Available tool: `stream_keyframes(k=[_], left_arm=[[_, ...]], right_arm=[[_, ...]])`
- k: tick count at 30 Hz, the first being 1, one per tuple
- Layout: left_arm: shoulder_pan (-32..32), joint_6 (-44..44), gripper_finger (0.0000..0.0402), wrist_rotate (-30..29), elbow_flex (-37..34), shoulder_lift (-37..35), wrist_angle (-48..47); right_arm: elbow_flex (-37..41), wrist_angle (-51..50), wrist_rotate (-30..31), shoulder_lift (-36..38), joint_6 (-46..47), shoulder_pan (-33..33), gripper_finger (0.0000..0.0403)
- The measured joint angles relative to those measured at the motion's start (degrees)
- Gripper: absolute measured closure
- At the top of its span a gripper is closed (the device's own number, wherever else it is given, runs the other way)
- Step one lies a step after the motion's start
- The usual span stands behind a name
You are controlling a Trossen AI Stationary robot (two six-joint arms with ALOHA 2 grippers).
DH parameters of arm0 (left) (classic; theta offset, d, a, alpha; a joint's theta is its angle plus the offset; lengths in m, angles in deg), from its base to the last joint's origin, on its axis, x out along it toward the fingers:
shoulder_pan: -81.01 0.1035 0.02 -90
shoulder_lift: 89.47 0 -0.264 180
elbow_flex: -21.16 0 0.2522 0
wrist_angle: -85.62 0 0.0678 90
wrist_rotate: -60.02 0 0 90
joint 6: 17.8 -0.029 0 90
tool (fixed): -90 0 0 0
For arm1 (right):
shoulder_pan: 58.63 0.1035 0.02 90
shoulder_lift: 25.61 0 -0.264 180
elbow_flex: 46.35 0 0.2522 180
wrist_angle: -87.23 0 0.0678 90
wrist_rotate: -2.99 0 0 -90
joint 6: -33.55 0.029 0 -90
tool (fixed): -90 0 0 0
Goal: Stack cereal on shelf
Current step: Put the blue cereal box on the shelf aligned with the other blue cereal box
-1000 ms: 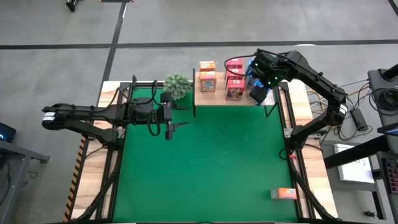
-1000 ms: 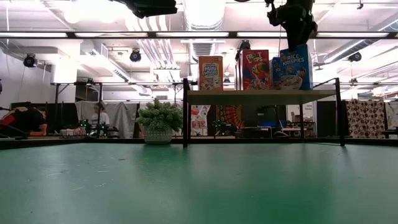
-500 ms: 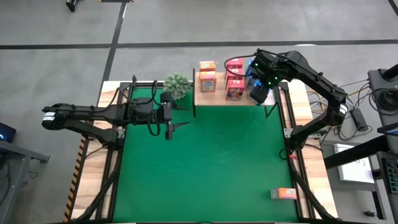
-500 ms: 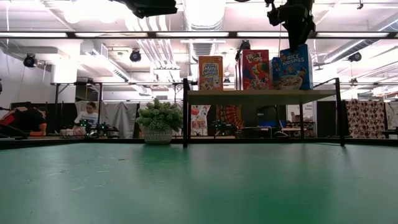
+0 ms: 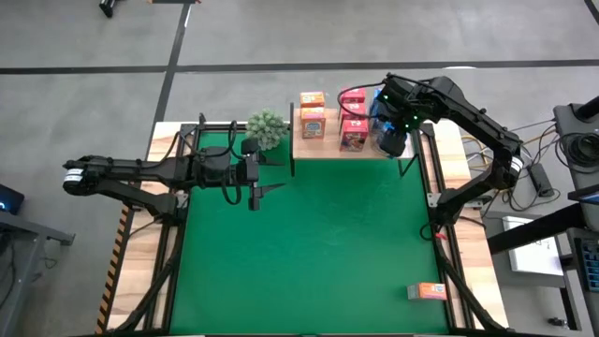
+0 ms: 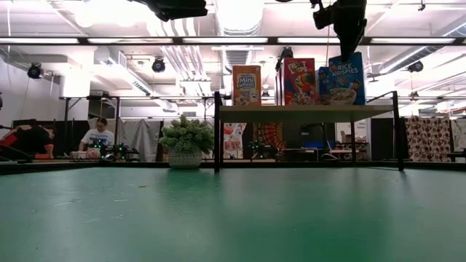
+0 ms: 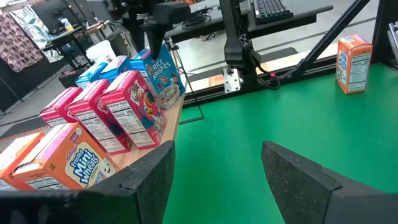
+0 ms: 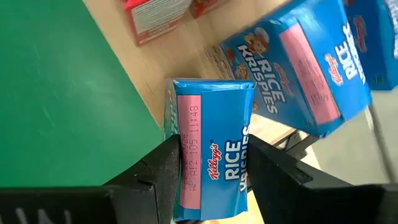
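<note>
Item: blue Rice Krispies box [image 8: 211, 158], on the shelf [image 5: 323, 148] at its right end. Light, hollow cardboard; it dents, so pinch its narrow sides gently. Your right hand [image 8: 208, 180] straddles it, narrowing. Left hand [image 7: 214, 171] wide, waiting over the desk [image 5: 309, 243].

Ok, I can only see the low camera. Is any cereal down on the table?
Observer: Yes, one orange box sits on the table, near the corner on the right arm's side.
Operator: How many red ones are up there? I see one.
Observer: Three red boxes, lined up one behind another.
Operator: Where's the left arm?
Observer: Its left gripper hangs open over the table's left part, not far from the plant.
</note>
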State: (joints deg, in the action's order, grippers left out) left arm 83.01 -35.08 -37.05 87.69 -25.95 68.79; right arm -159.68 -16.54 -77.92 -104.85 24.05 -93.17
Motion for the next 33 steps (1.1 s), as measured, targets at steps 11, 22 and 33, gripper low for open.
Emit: stream_keyframes(k=[11, 22, 33], left_arm=[[0.0, 0.0, 0.0178, 0.0, 0.0, 0.0, 0.0], [-0.02, 0.0, 0.0178, 0.0, 0.0, 0.0, -0.02], [-0.02, -0.02, 0.0178, -0.02, 0.0, 0.0, -0.02]], right_arm=[[0.0, 0.49, 0.01, -0.02, -12.61, 0.02, 0.0246], [-0.01, 1.68, -3.31, -0.04, -17.97, 0.02, 0.0248], [-0.01, 2.03, -3.14, -0.04, -25.05, 0.02, 0.0248]])
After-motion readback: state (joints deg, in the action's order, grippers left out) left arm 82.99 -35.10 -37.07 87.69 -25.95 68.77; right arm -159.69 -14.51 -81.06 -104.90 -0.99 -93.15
